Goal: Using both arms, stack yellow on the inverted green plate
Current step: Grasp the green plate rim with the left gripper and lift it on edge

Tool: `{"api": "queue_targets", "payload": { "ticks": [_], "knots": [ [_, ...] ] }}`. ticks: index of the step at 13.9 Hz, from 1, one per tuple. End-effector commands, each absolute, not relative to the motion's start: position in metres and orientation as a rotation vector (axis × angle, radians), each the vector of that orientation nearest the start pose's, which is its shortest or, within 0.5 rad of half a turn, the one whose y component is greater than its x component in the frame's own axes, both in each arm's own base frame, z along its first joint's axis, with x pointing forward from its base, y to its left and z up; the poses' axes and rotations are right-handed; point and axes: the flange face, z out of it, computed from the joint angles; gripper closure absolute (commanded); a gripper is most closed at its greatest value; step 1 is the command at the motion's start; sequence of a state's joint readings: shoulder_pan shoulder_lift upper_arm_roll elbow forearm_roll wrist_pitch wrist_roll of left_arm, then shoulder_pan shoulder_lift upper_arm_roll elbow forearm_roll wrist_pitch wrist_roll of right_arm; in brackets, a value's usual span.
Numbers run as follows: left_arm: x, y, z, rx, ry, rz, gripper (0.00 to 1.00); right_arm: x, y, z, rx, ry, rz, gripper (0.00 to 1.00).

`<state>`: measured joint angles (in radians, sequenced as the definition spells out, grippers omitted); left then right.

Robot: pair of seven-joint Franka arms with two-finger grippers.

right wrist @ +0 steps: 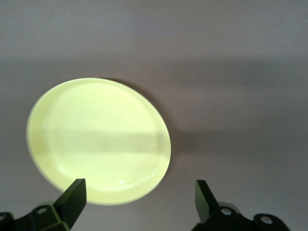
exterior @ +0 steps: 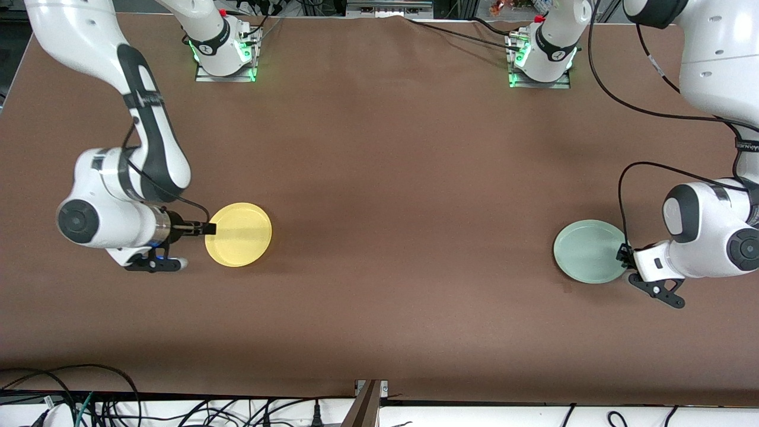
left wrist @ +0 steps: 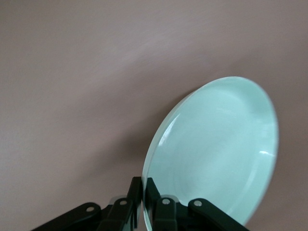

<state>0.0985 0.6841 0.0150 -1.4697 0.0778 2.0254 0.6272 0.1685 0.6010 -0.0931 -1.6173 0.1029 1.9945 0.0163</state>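
Note:
The yellow plate [exterior: 242, 234] lies hollow side up toward the right arm's end of the table. My right gripper [exterior: 209, 228] hangs well above the table near its rim, open. In the right wrist view the fingers [right wrist: 72, 198] stand wide apart, the gripper [right wrist: 138, 197] holds nothing, and the yellow plate [right wrist: 96, 139] lies just ahead of it. The pale green plate [exterior: 587, 249] lies toward the left arm's end. My left gripper [exterior: 622, 255] is shut on its rim. In the left wrist view the gripper [left wrist: 144, 192] pinches the thin edge of the green plate [left wrist: 216, 154], whose hollow face shows.
The brown table [exterior: 403, 178] stretches wide between the two plates. The right arm's base [exterior: 224, 56] and the left arm's base [exterior: 541, 59] stand along the table's edge farthest from the front camera. Cables [exterior: 89, 403] lie past the nearest edge.

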Motion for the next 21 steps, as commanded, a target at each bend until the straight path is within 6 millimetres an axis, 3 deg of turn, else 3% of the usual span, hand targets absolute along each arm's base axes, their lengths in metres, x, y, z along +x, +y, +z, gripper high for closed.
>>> {"api": "queue_targets", "payload": {
  "ticks": [1,3,6,9,10,11,13,17,18,19,20,21],
  "knots": [
    [0.695,0.027,0.329,-2.858,0.841,0.300,1.00,0.659,0.058,0.237,-3.104,-0.086,0.297,0.00],
    [0.690,-0.032,0.360,-2.789,0.775,0.392,1.00,0.651,0.054,0.216,-3.111,-0.109,0.246,0.00],
    [0.673,-0.127,0.390,-2.622,0.717,0.443,1.00,0.645,0.051,0.208,-3.112,-0.121,0.243,0.00],
    [0.630,-0.239,0.389,-2.433,0.650,0.412,1.00,0.644,0.049,0.205,-3.113,-0.117,0.250,0.01],
    [0.612,-0.272,0.383,-2.378,0.591,0.398,1.00,0.644,0.048,0.204,-3.114,-0.114,0.255,0.04],
    [0.597,-0.298,0.372,-2.305,0.529,0.369,1.00,0.643,0.047,0.204,-3.113,-0.108,0.257,0.13],
    [0.565,-0.359,0.360,-2.200,0.519,0.239,1.00,0.642,0.037,0.201,-3.112,-0.084,0.266,0.23],
    [0.499,-0.455,0.314,-2.007,0.543,-0.005,1.00,0.640,0.037,0.197,-3.111,-0.083,0.278,0.25],
    [0.482,-0.474,0.296,-1.969,0.550,-0.049,1.00,0.640,0.037,0.197,-3.112,-0.083,0.276,0.33],
    [0.472,-0.485,0.285,-1.944,0.540,-0.092,1.00,0.640,0.038,0.195,-3.112,-0.085,0.280,0.36],
    [0.464,-0.493,0.273,-1.920,0.511,-0.150,1.00,0.640,0.038,0.195,-3.112,-0.085,0.281,0.38],
    [0.459,-0.498,0.262,-1.899,0.476,-0.210,1.00,0.640,0.038,0.193,-3.112,-0.085,0.285,0.47]
  ]
}}
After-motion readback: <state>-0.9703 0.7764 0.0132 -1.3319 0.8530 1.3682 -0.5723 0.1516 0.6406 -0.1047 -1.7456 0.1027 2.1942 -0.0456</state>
